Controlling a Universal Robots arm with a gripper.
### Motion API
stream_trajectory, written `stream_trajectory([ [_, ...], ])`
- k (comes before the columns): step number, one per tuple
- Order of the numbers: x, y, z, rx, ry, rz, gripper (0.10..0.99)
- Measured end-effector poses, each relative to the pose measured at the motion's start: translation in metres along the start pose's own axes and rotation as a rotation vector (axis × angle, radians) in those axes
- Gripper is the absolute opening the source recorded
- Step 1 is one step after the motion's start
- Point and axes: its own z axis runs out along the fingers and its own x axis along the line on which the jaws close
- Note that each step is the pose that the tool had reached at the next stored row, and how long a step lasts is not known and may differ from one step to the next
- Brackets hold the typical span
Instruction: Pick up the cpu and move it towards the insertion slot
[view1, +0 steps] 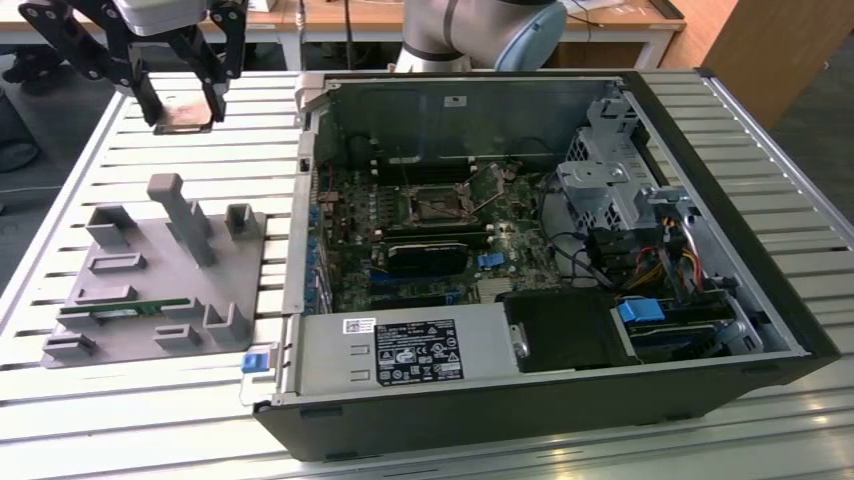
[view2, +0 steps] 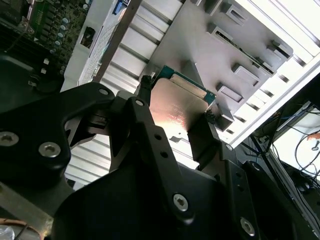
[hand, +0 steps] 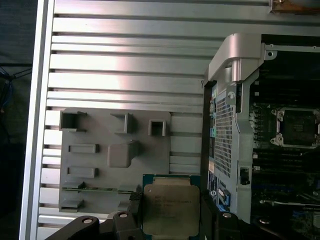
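Note:
The cpu (view1: 184, 124), a flat square chip with a silver top, hangs above the slatted table at the exterior view's far left, well outside the computer case. My gripper (view1: 180, 112) is shut on it, one black finger on each side. Both wrist views show the cpu (view2: 172, 112) (hand: 167, 207) clamped between the fingers (view2: 145, 92) (hand: 205, 207) of the gripper (view2: 177, 105) (hand: 169, 202), with its green edge sticking out. The insertion slot (view1: 437, 203) (hand: 298, 126), a square socket with a dark centre and a metal frame, lies on the motherboard inside the case, apart from the cpu.
A grey parts fixture (view1: 147, 270) (hand: 115, 155) with upright posts lies on the table beneath and beside the gripper, and a green memory stick (view1: 127, 312) sits in it. The open computer case (view1: 534, 85) has raised walls, a drive cage (view1: 601, 190) and cables (view1: 641, 265).

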Motion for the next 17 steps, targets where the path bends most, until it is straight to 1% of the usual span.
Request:
stream_trajectory([
  [17, -0.009, -0.0003, -0.0003, 0.0, -0.0001, 0.0, 0.545],
])
